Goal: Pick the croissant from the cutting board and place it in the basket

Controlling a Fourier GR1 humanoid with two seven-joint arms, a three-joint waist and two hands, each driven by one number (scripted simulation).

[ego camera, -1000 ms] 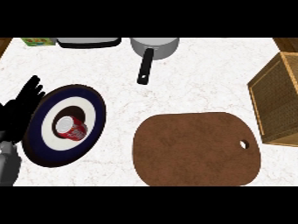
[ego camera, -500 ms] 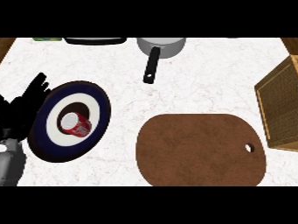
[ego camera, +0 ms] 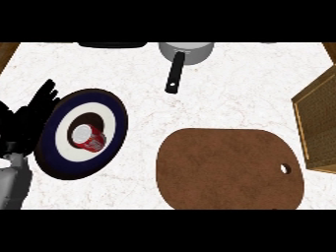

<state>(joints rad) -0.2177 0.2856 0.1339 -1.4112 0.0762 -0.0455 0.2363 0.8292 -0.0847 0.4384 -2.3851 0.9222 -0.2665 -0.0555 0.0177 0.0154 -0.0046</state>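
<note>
Left hand (ego camera: 21, 120) rests spread-fingered beside the dark plate (ego camera: 61, 162), holding nothing.

Single head view, steeply down onto counter (ego camera: 221, 88), near.

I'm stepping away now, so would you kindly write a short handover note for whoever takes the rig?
Left hand: open, resting at the view's left edge beside the plate, which carries a red can.
Right hand: not in view.
Cutting board: no croissant shows on it.
Basket: at the right edge, interior mostly out of view.
Done: cannot tell.
Left: find the croissant before anything else.
</note>
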